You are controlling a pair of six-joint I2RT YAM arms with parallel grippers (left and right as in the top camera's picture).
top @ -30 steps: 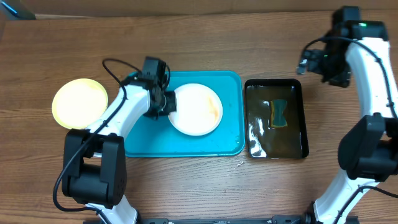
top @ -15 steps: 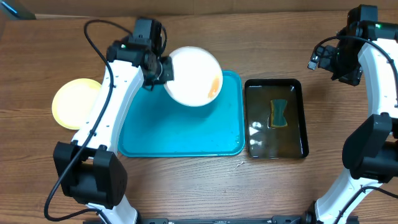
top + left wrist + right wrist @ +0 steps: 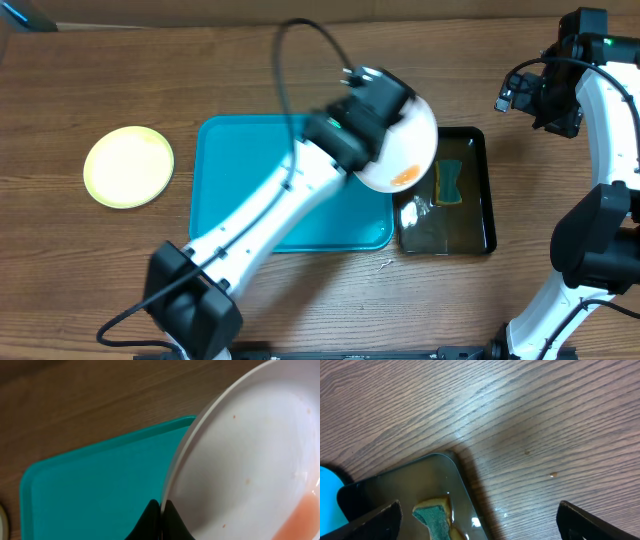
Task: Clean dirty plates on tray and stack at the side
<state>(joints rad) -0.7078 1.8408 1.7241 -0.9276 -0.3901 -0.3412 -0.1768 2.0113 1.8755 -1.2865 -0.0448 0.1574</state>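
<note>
Left gripper (image 3: 161,512): jaws pinched shut on the rim of the white plate (image 3: 408,150), which is tilted in the air over the join between the turquoise tray (image 3: 240,180) and the black tray (image 3: 470,240). Orange smear on its face. The plate looks stiff, light and glossy, probably slick when wet. A thin rim pinch is the only hold and may swivel. Right gripper (image 3: 479,521): jaws wide open, empty, over the table (image 3: 545,420). Yellow plate (image 3: 128,166) sits far left.

Rim of white plate (image 3: 250,455) pinched in claw (image 3: 161,508), orange smear (image 3: 301,519), turquoise tray (image 3: 95,490) seemingly beneath
</note>
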